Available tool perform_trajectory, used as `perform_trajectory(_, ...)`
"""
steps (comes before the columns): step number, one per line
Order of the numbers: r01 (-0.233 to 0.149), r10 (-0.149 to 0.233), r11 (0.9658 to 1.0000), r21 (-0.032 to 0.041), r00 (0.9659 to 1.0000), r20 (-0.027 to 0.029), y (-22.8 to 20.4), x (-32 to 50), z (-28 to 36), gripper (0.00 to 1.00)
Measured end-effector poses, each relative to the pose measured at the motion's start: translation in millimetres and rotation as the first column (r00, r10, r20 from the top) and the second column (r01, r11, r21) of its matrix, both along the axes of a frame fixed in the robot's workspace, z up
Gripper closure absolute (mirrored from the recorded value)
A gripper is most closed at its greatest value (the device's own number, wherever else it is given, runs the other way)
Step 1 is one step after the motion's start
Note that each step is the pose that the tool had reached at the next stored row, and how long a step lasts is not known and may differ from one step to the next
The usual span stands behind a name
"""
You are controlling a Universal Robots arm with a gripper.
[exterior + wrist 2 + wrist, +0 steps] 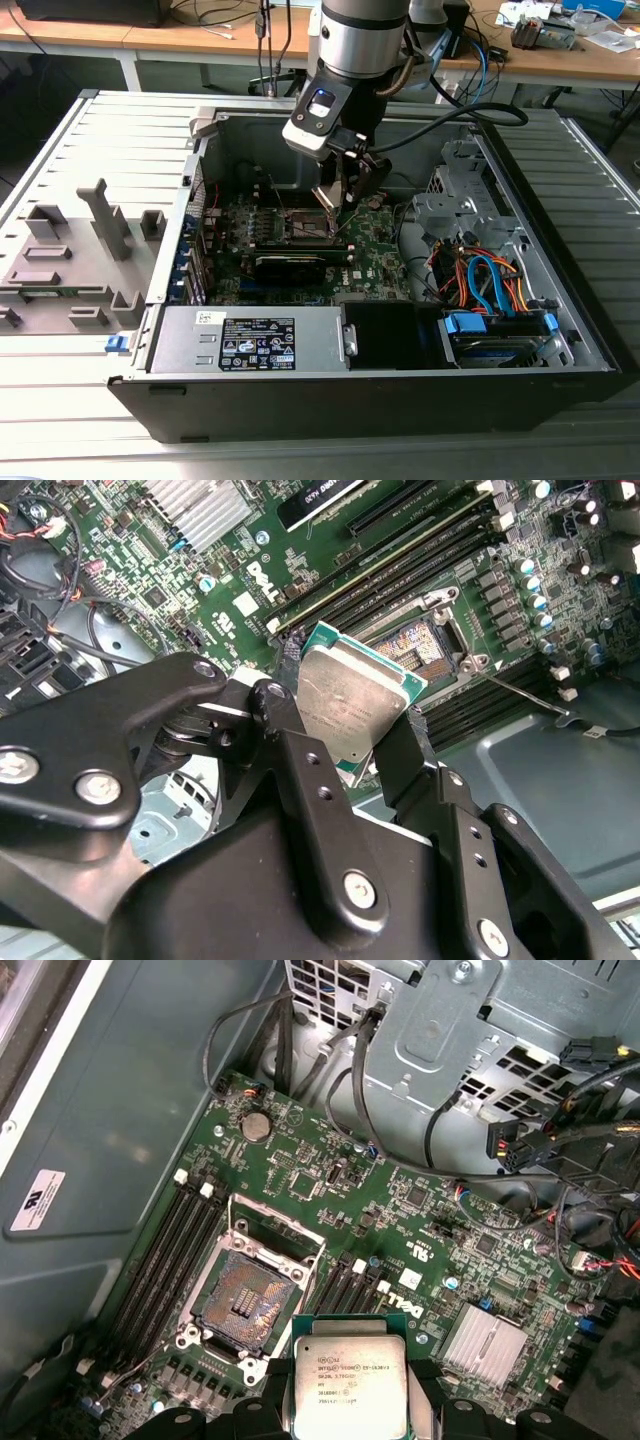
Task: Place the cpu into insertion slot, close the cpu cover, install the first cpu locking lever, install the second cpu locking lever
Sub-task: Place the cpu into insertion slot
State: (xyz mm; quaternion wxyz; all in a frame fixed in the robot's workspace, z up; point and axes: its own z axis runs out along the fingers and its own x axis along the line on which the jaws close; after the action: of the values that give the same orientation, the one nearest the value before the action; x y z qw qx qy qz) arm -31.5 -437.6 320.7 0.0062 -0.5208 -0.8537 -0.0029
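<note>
Currently my pincer (352,1415) clamps the cpu (350,1380) by two opposite edges, metal face upward and roughly level, above the motherboard (400,1220), just beside the bare insertion slot (240,1300).

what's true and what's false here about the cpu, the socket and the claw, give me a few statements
1. The claw grips the cpu by its edges. True.
2. The cpu is seated in its socket. False: the insertion slot is empty with its contacts exposed, and the cpu is held apart from it.
3. The socket's metal frame is shut. False: the cpu cover stands swung open at the slot's edge.
4. A ribbed silver heatsink sits on the motherboard. True.
</note>
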Motion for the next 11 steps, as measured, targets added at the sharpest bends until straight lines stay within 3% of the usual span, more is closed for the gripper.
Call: perform_trajectory(11,0.006,-0.006,1.0,0.0,1.0,0.0,0.0,0.0,0.0,0.45)
